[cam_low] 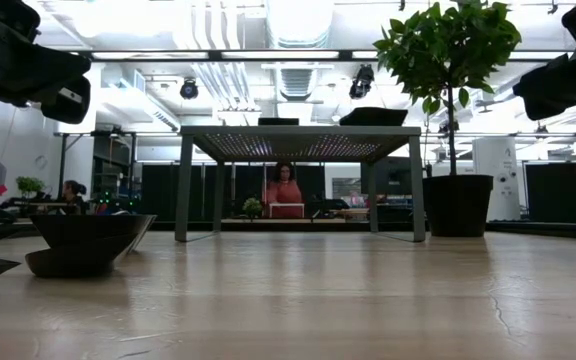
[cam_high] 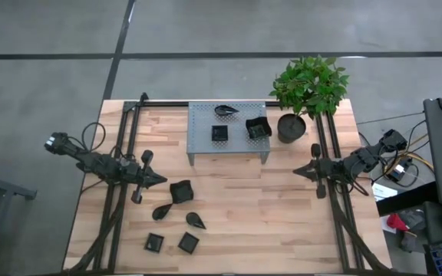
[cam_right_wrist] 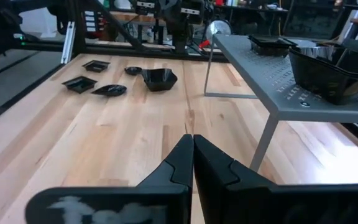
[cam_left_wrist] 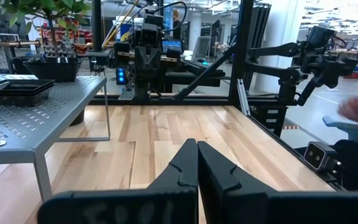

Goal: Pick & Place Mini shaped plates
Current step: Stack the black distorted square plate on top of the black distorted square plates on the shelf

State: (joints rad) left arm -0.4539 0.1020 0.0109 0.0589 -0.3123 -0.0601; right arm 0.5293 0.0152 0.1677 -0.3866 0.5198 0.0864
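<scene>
Progress so far: 3 plates sit on your grey stand, 5 plates wait on the table; left gripper and right gripper are clenched, empty.

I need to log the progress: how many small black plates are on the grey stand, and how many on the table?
3 on the grey stand: leaf plate, small square, wavy square. 5 on the table. None seem hidden.

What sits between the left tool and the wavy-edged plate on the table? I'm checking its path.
Nothing: in the high view, only bare wood separates the shut left tool from the wavy-edged plate just beyond its tip.
</scene>
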